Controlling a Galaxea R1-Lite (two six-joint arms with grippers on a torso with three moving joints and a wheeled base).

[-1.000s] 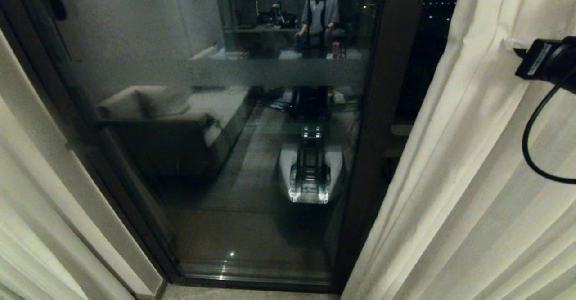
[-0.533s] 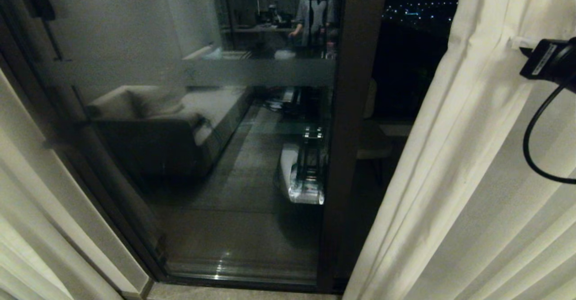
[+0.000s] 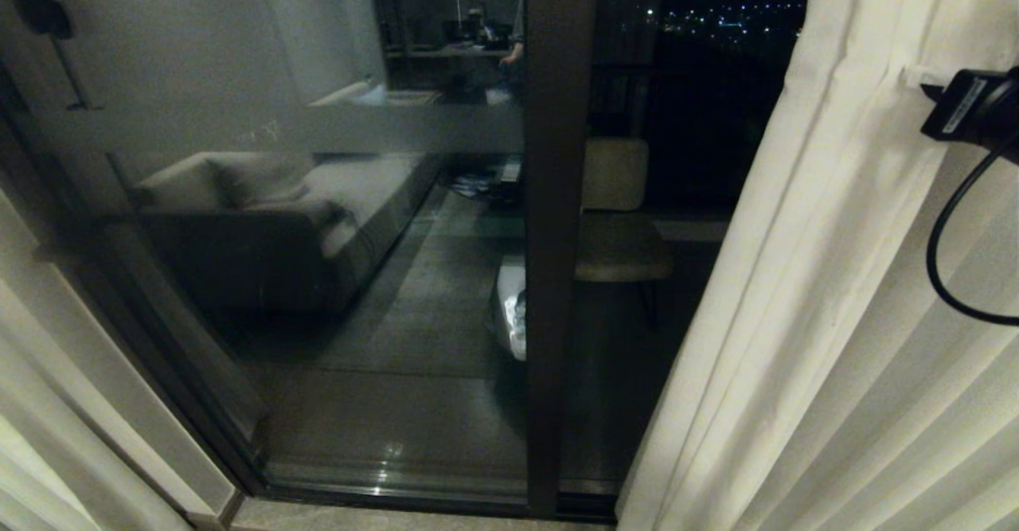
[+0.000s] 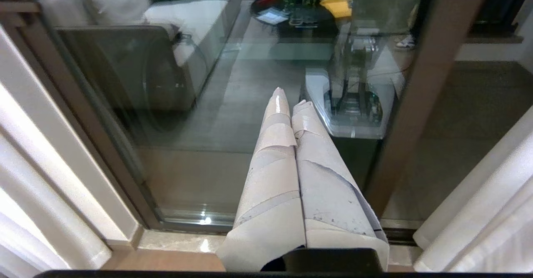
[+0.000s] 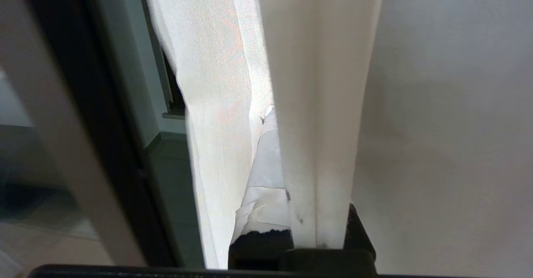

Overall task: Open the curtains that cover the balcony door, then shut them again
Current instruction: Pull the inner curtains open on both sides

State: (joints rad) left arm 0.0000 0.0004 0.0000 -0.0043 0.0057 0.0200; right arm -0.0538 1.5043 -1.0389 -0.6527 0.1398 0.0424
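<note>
Curtains point(image 3: 836, 292) stand parted off the balcony door point(image 3: 358, 236), right gripper point(image 5: 287, 153) at three o'clock pinching the right panel's edge, left gripper point(image 4: 289, 103) clenched, holding nothing

Pale tape-wrapped gripper fingers point(image 4: 287, 161), black wrist housing point(image 3: 967, 105) with looping cable point(image 3: 939, 252), seemingly labelled.

Night outside; distant city lights point(image 3: 716, 17) top right. Pale chair point(image 3: 617, 212) on the dark balcony. Glass reflects a sofa point(image 3: 263, 212), tiled floor point(image 3: 414, 332) and desk. Light stone sill point(image 4: 175, 244) below.
</note>
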